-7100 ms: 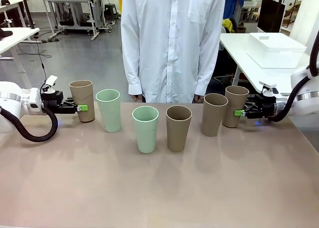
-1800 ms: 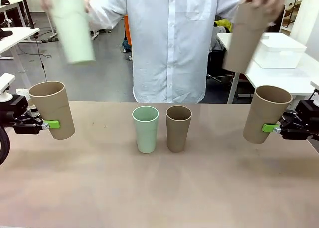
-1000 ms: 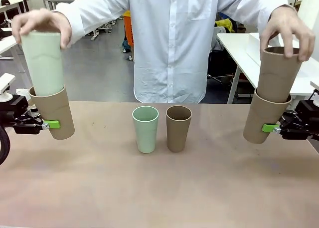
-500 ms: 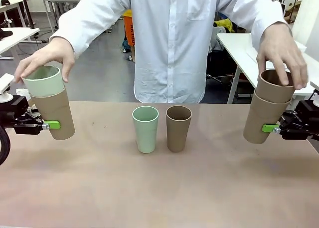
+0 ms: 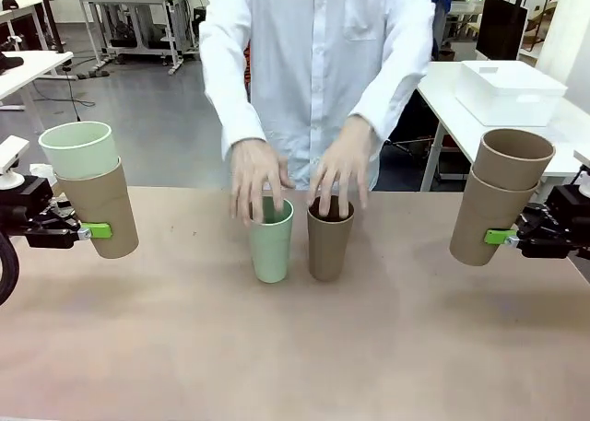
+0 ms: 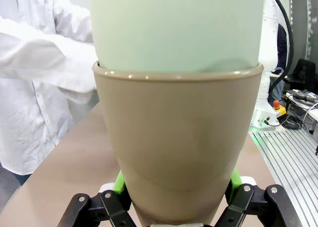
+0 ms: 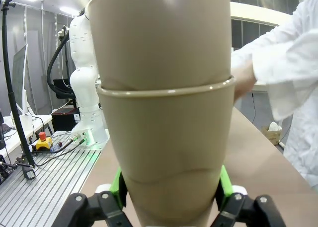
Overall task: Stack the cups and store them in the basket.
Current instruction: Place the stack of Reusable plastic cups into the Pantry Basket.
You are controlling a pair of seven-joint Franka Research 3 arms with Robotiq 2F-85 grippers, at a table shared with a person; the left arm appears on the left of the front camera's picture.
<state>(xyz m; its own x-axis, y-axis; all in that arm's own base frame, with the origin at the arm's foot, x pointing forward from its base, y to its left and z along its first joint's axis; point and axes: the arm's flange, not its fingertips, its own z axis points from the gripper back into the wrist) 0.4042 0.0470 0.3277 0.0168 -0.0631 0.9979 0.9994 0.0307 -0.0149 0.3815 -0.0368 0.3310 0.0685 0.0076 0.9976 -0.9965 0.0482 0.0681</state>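
Person's hands moved off both stacks onto the tabletop pair. Left of the pair, left tool clamps tan-mint stack; right of it, right tool clamps tan stack. Two cups remain.

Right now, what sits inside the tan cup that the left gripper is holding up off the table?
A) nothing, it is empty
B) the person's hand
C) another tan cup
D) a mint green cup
D: a mint green cup is nested in the tan cup clamped by the left gripper, its rim and upper wall standing above the tan rim.
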